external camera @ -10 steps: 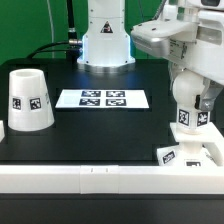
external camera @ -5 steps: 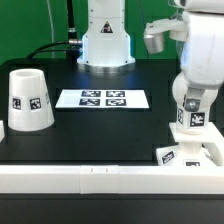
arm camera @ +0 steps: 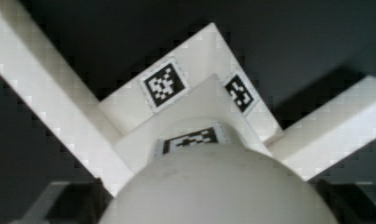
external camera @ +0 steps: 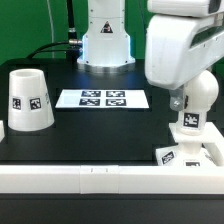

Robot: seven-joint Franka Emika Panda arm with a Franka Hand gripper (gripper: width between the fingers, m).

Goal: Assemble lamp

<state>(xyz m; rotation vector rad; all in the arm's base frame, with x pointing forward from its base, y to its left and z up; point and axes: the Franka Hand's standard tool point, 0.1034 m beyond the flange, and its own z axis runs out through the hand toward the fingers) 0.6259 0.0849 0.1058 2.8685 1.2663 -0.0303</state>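
The bulb (external camera: 188, 122) stands upright on the flat square base (external camera: 190, 153) at the front of the exterior view's right. My gripper (external camera: 184, 102) comes down from above and is shut on the bulb's round head; the arm's wrist hides most of it. In the wrist view the bulb (arm camera: 194, 185) fills the space between my dark fingers (arm camera: 60, 200), with the tagged base (arm camera: 185, 85) beneath it. The tapered shade (external camera: 30, 100) stands upright on the exterior view's left, far from my gripper.
The marker board (external camera: 103, 98) lies flat mid-table between shade and bulb. A white rail (external camera: 90, 178) runs along the table's front edge, right by the base. The arm's pedestal (external camera: 105, 40) stands at the back.
The arm's wrist has turned round above the bulb and now bulks large in front of the camera. The gripper stays on the bulb, whose tag has shifted slightly. Shade and base have not moved.
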